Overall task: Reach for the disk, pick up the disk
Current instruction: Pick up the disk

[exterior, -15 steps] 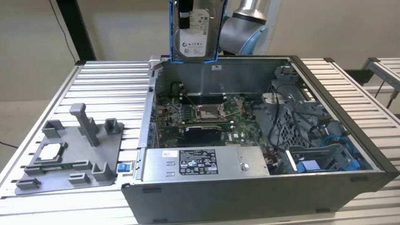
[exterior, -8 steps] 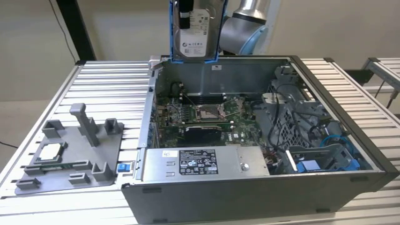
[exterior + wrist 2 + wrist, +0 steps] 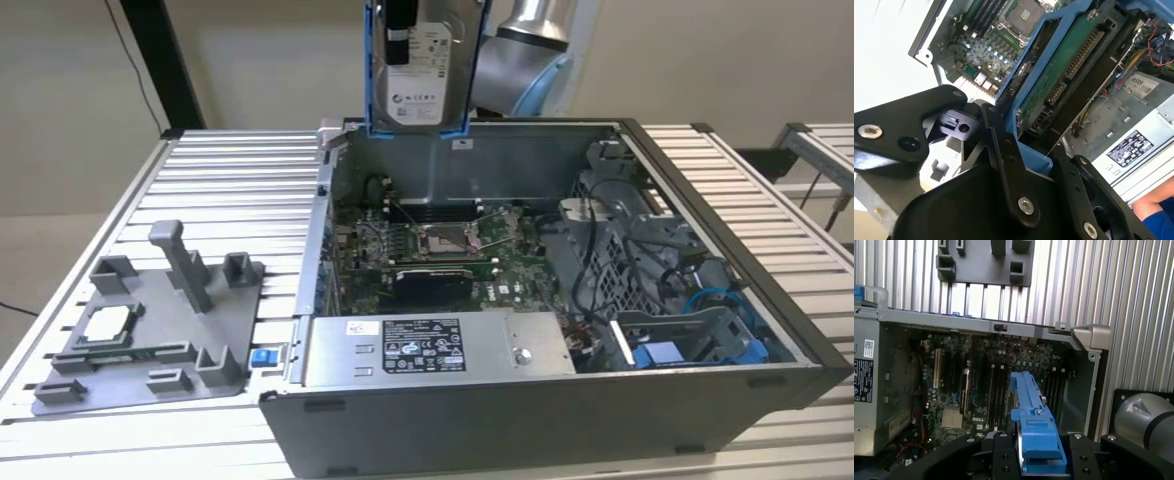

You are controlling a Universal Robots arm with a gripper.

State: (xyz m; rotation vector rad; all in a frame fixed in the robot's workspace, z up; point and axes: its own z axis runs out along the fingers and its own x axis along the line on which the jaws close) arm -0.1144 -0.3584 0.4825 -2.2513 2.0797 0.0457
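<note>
My hand (image 3: 1036,150) is closed on the disk (image 3: 1064,65). It grips the blue side rails, I think so that the green board is not squeezed. I hold it upright, high above the open computer case (image 3: 747,230), well apart from the motherboard (image 3: 441,250). The disk's upper end is cut off at the exterior view's top edge.

Robotics lab bench, slatted aluminium table (image 3: 240,160), opened desktop computer case (image 3: 534,420) with bare motherboard (image 3: 400,250), grey parts fixture (image 3: 220,320), robot arm (image 3: 527,50) overhead, plain beige wall (image 3: 267,60).
</note>
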